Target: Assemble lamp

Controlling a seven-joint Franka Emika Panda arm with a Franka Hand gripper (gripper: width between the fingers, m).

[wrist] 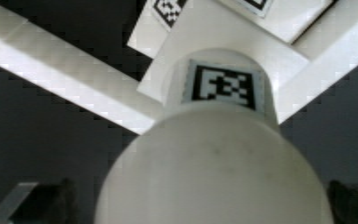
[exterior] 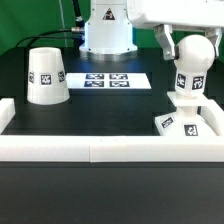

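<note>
Now: I see the bulb (exterior: 190, 68) standing in the base (exterior: 181, 124).
Tool: my tool (exterior: 186, 45) is open around the bulb, not squeezing.
Next: I think the shade (exterior: 46, 76), far off on the desk, goes on top.

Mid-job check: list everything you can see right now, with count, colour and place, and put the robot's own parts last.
bulb: one, white, tagged, standing upright on the base block, at the exterior view's right
base block: one, white, raised, with a sloping foot, tagged, against the front border wall, under the bulb
shade: one, white cone, tagged, standing on the table at the exterior view's left
marker board: one, white with four tags, flat at the table's middle back
border walls: white, along the front and sides
table: one, black
gripper: one, white, open, around the bulb's top
</note>
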